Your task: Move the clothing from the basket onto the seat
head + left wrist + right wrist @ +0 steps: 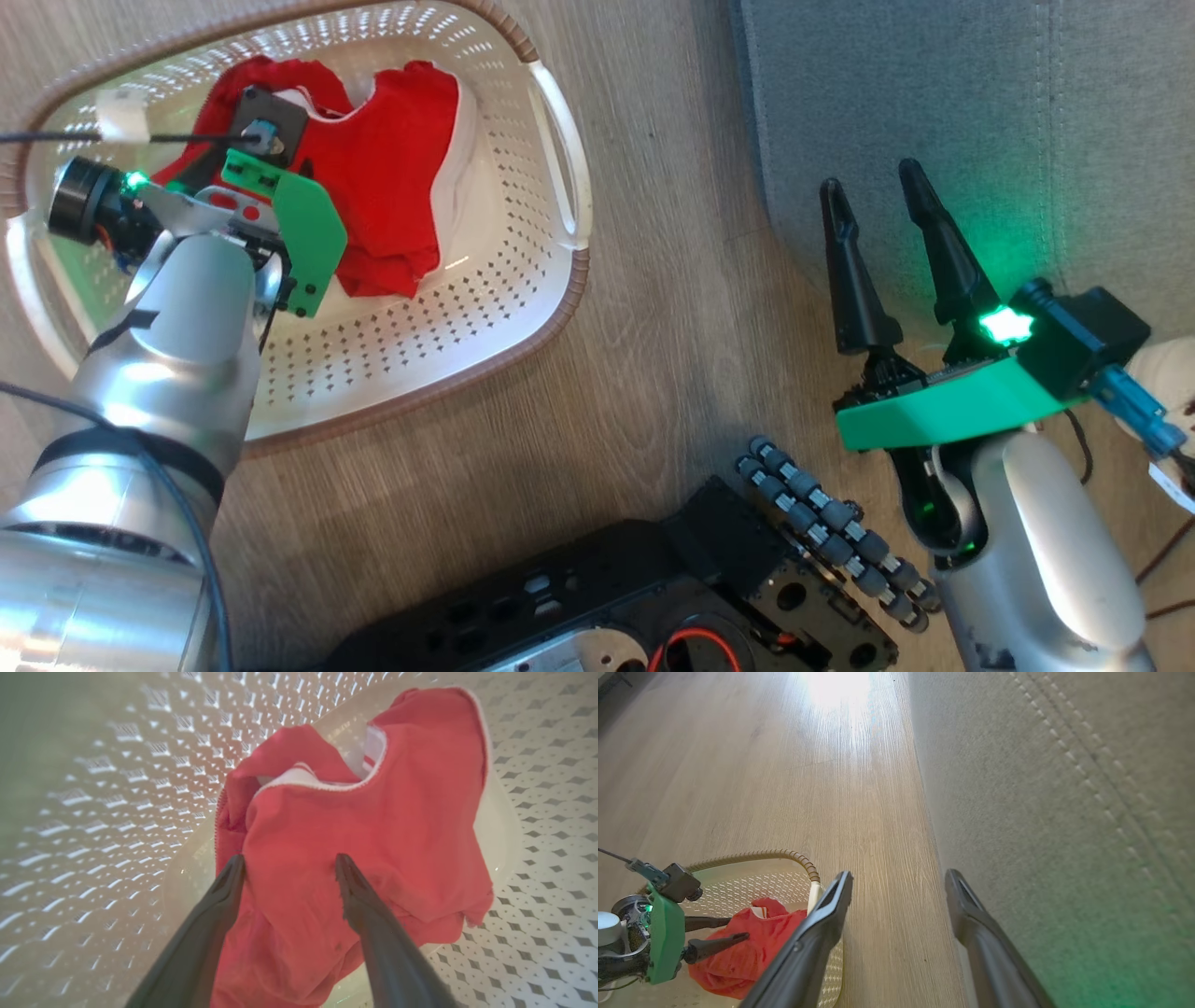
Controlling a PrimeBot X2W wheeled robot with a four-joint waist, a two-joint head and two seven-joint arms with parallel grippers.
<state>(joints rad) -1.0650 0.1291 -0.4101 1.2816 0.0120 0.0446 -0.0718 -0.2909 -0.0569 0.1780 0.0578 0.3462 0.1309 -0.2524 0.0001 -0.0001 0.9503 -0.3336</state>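
Fingers (219, 896) of left gripper (288, 858) and right gripper (870, 177) are gaping empty; left wrist view's clothing (355, 826) is running lower-left to upper-right.

A pale wood-grain plank floor (667, 373) runs across the room; a bright white patch of light (836, 688) glares on its far boards; a dark shadowed corner (614, 686) lies beyond.

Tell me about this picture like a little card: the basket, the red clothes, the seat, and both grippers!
basket: cream, on the wooden floor
clothing: red garments heaped inside the basket
seat: grey cushion, no clothing on it
left gripper: open, poised over the clothing
right gripper: open, empty, by the seat's edge
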